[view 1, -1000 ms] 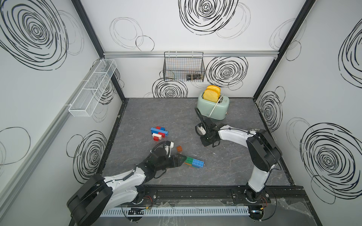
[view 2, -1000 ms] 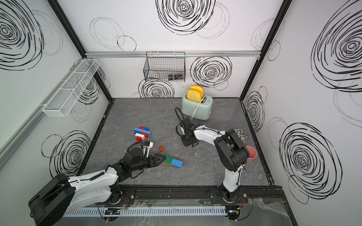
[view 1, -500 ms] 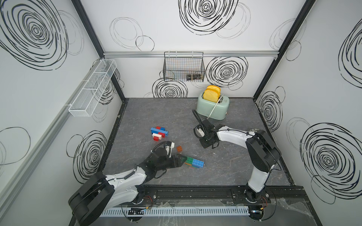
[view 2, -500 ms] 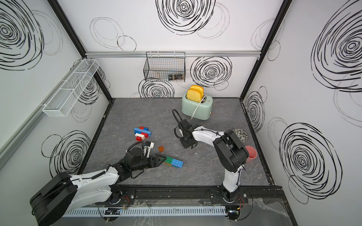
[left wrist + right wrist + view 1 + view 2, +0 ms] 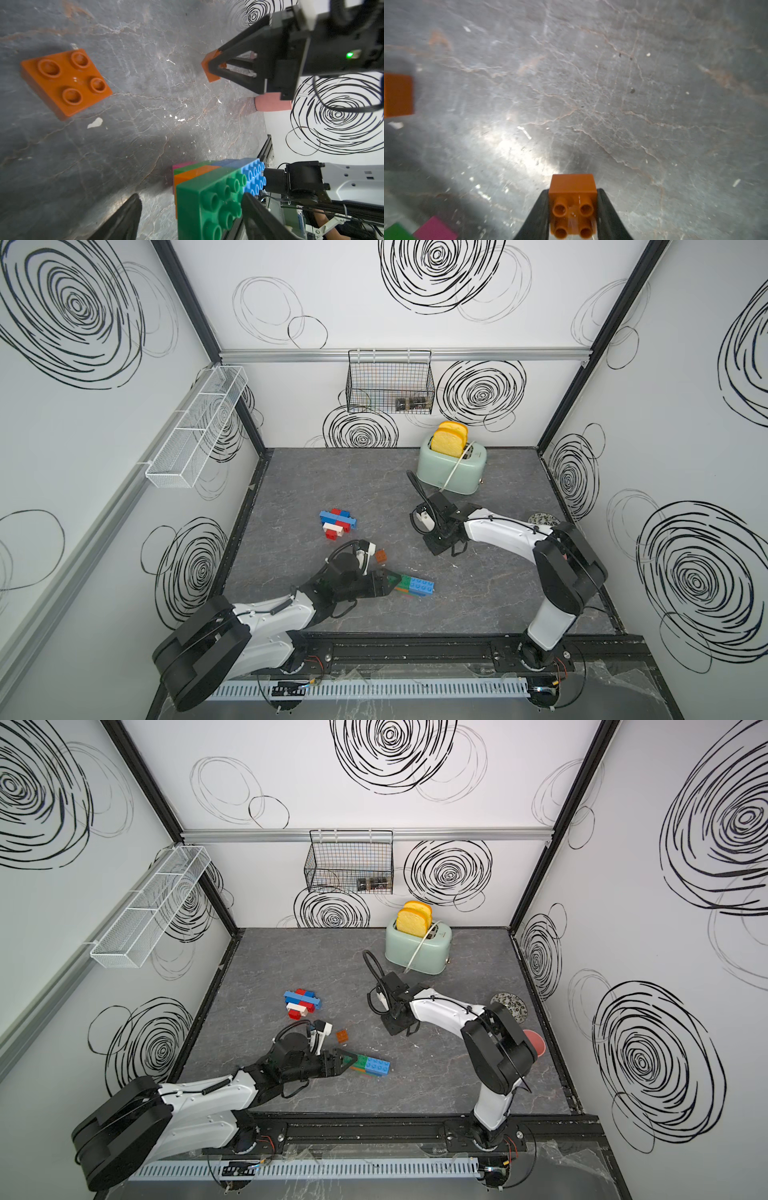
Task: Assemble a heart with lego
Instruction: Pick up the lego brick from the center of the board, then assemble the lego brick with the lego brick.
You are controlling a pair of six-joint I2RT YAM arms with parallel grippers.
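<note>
A joined block of lego, green, blue, orange and pink (image 5: 415, 585) (image 5: 372, 1065) (image 5: 209, 199), lies on the floor near the front. My left gripper (image 5: 392, 578) (image 5: 351, 1058) (image 5: 191, 199) is open around its green end. One finger (image 5: 257, 216) is close against the brick and the other finger (image 5: 124, 218) stands well clear of it. My right gripper (image 5: 435, 546) (image 5: 392, 1028) (image 5: 573, 192) is shut on a small orange square brick (image 5: 572, 185) (image 5: 211, 68), low over the floor at mid-table. A loose orange-brown square brick (image 5: 381, 557) (image 5: 342, 1036) (image 5: 66, 83) lies between the arms. A blue, red and white lego cluster (image 5: 338, 522) (image 5: 302, 1003) sits further back.
A mint toaster (image 5: 453, 472) holding two bread slices stands at the back, its cord trailing toward my right wrist. A black wire basket (image 5: 390, 381) hangs on the back wall and a white mesh shelf (image 5: 195, 427) on the left wall. A pink cup (image 5: 534, 1041) and a patterned disc (image 5: 509, 1004) sit at the right edge.
The left jaws have widened a little round the green brick. The right gripper, still holding its orange brick, has shifted slightly to the left.
</note>
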